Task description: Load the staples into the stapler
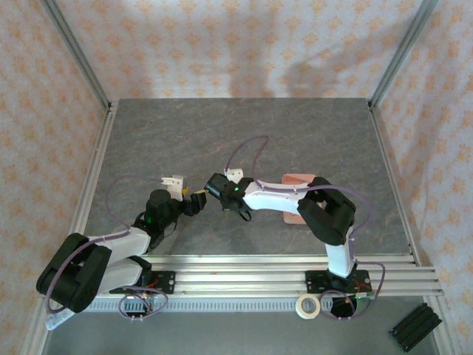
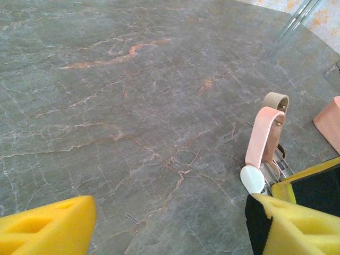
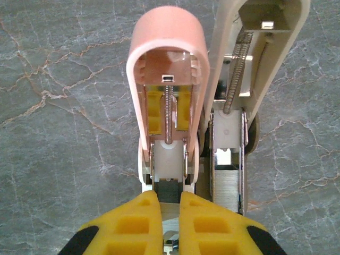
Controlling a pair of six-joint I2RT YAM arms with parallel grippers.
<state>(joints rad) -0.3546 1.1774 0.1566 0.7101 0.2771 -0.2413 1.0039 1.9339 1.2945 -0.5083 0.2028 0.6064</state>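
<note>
Seen from the right wrist, a strip of staples (image 3: 228,183) sits in the open tray of the beige stapler (image 3: 255,64). It is just beside the right fingers (image 3: 143,223), which are clenched together at the pink stapler (image 3: 167,53). The left wrist instead shows one stray staple (image 2: 132,218) on the bench (image 2: 106,106), between the released left fingers (image 2: 48,226).

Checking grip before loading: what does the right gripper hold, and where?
The right gripper pinches a dark piece, probably staples, by its near end, at the pink stapler.

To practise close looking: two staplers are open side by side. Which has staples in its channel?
The beige stapler, beside the pink one: grey staples sit in its channel's near end.
</note>
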